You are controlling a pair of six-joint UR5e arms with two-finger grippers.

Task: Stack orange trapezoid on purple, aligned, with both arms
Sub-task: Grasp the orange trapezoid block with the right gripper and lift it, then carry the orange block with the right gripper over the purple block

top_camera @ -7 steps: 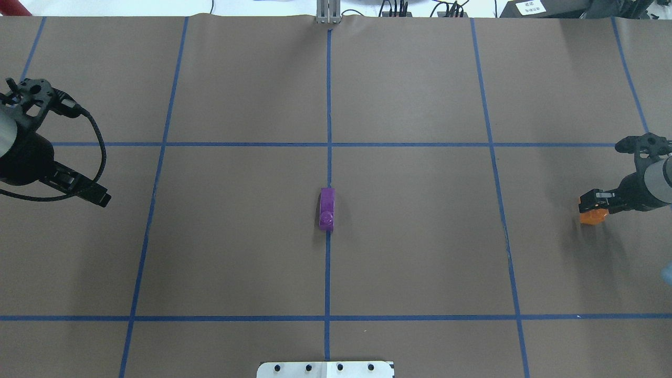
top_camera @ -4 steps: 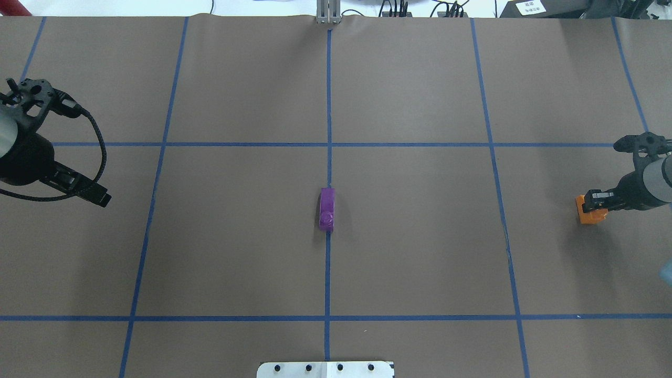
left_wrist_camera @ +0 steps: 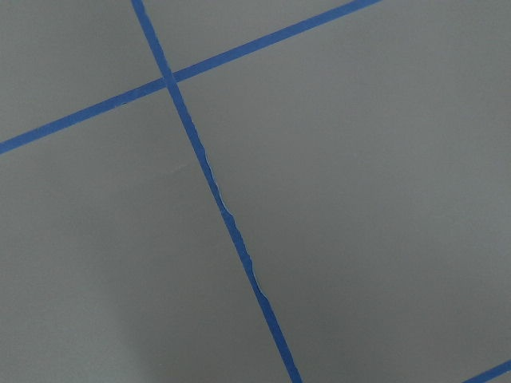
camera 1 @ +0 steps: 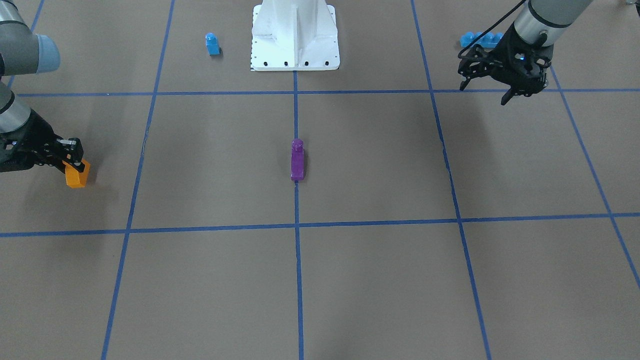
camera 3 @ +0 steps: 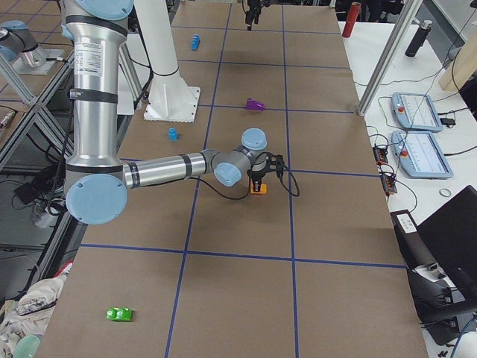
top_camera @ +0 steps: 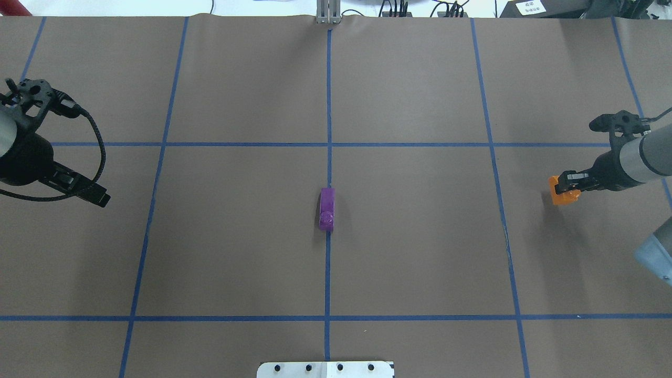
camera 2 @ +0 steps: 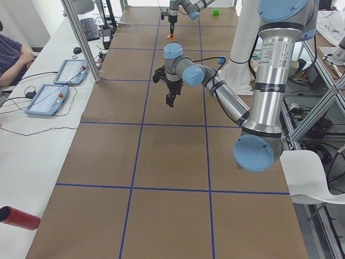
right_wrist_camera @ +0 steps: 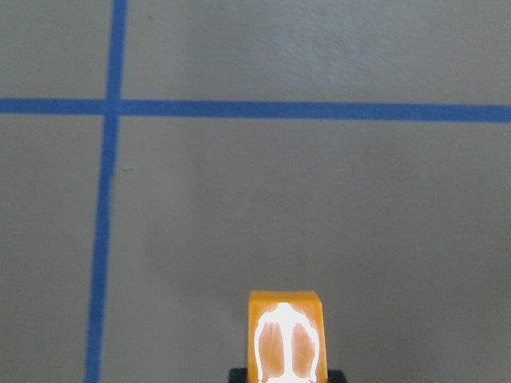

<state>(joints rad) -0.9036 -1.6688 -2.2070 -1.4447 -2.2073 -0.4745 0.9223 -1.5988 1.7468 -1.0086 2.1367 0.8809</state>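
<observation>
The purple block (top_camera: pixel 327 209) lay flat at the middle of the tabletop (top_camera: pixel 420 262), on the centre blue tape line (top_camera: pixel 328 105); its long axis ran along that line, with the stud at the end nearer the white base (camera 1: pixel 295 35) and the sloped end pointing away from the robot. Well to the robot's right of the purple block, the right gripper (top_camera: pixel 564 185) was clamped on the orange block (top_camera: pixel 560 195); the orange block hung under the fingertips just clear of the brown paper, with a shadow beneath it; in the right wrist view one glossy end of it faced the camera, and which way its slope pointed could not be made out. Well to the robot's left of the purple block, the left gripper (top_camera: pixel 100 198) hovered over bare paper; its fingers were spread wide apart, holding nothing. Behind the purple block, near the base, stood a small blue block (camera 1: pixel 212 44); a long blue brick (camera 1: pixel 482 39) lay beside the left arm.
</observation>
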